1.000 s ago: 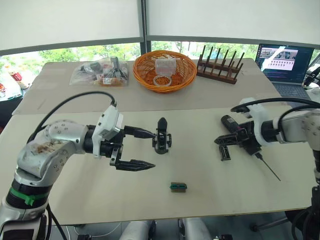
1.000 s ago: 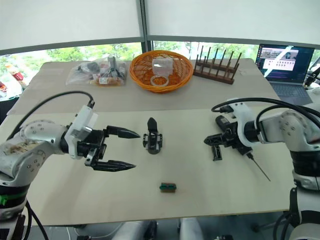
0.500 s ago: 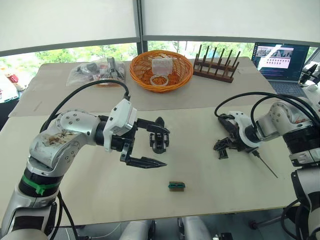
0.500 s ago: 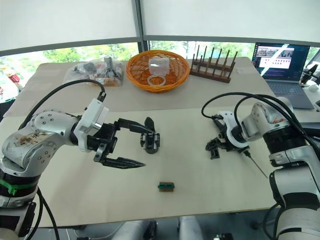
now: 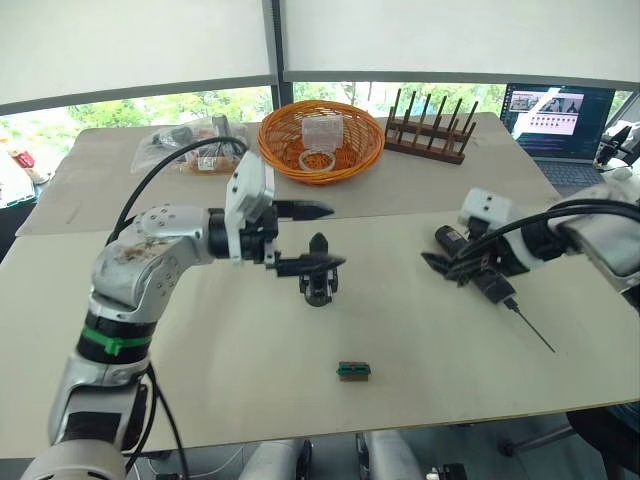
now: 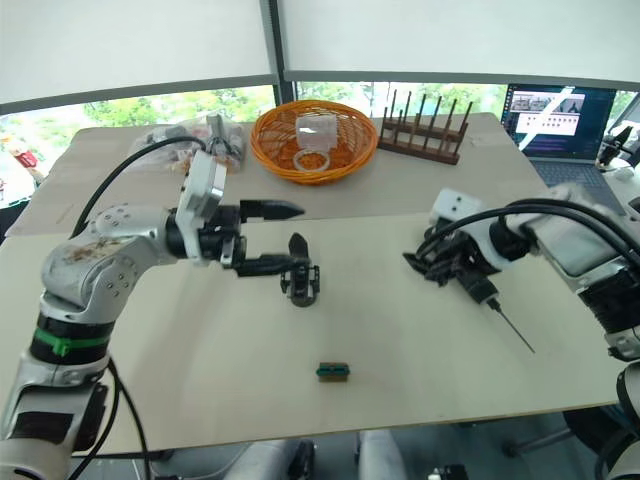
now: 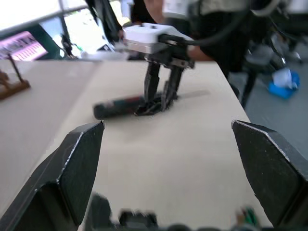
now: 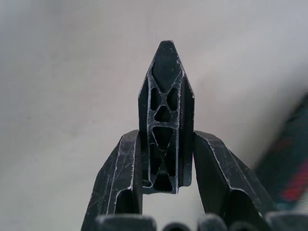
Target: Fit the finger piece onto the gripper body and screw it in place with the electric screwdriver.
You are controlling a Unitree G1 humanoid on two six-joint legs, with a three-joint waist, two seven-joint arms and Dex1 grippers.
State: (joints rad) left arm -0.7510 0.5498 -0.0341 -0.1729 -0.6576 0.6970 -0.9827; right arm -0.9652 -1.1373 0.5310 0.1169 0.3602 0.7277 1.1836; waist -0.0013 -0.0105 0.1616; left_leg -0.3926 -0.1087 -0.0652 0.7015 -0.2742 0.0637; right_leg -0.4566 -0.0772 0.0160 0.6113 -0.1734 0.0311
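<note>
While the left gripper gapes over the gripper body, right gripper jaws pinch the finger piece.

Orange wicker basket sits at the far side of the table, holding a clear plastic container and a pale ring. Left of it lies a clear bag of small parts; right of it a dark wooden peg rack, and beyond that an open laptop. Near the front edge, well apart from everything, a tiny green-and-brown block.
</note>
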